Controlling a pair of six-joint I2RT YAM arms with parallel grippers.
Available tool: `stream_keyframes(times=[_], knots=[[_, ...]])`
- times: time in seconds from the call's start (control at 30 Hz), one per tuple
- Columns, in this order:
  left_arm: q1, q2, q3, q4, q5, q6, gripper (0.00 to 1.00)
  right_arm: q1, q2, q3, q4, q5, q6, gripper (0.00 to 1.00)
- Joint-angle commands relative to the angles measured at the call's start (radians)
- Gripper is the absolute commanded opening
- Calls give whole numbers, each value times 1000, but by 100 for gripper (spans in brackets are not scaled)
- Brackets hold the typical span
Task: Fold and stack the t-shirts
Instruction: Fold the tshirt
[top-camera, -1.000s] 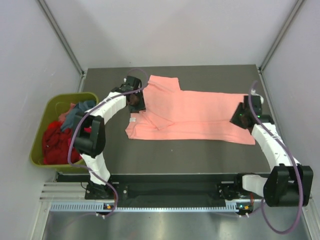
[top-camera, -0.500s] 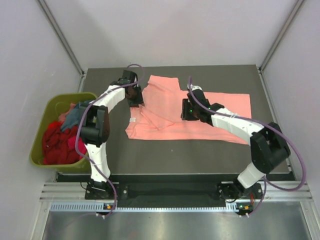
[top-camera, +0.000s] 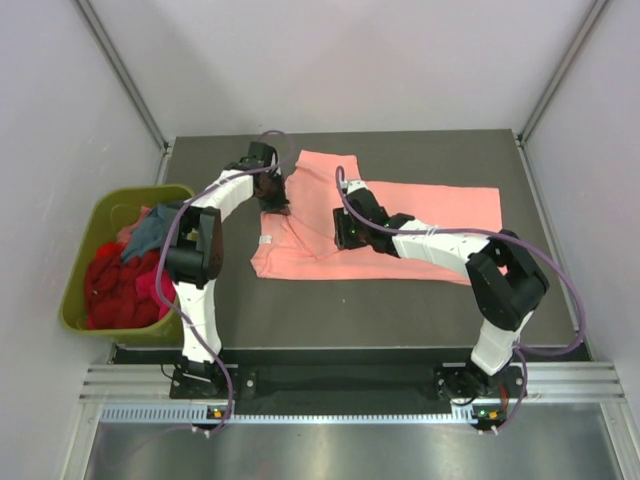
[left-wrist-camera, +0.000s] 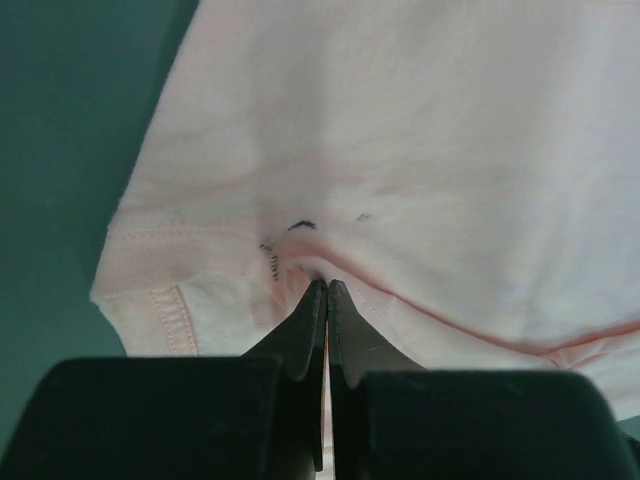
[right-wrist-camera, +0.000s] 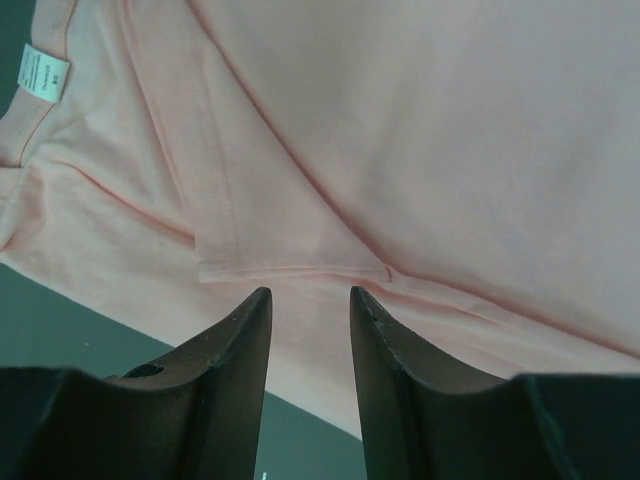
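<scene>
**Left arm.** It reaches forward along the table's left side and bends inward at the wrist. The left gripper (top-camera: 273, 198) points down onto the left edge of the pink t-shirt (top-camera: 420, 215). Its fingers are pressed together, pinching a raised ridge of cloth just beside a stitched hem.

**Right arm.** It stretches leftward, low over the shirt's middle. The right gripper (top-camera: 343, 233) has its jaws parted and holds nothing. A folded sleeve's hem lies just beyond the fingertips.

**Shirts.** The pink t-shirt lies flat across the far half of the table (top-camera: 400, 300). The red t-shirts (top-camera: 115, 290) and a teal t-shirt (top-camera: 150, 232) sit in the green bin (top-camera: 95, 222) left of the table.
</scene>
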Motion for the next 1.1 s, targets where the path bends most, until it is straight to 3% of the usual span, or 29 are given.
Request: stream_keyframes(times=[0.0,0.4,0.77,1.07], knots=[[1,-4,53,73,60,24,0,34,6,52,91,14,-50,38],[1,9,65,129,130,28,0,163,132,135,137,102,-316,39],[1,15,64,157,161,27,0,215,195,174,129,241,-379,40],[1,18,62,168,166,21,0,233,205,171,133,261,-394,39]])
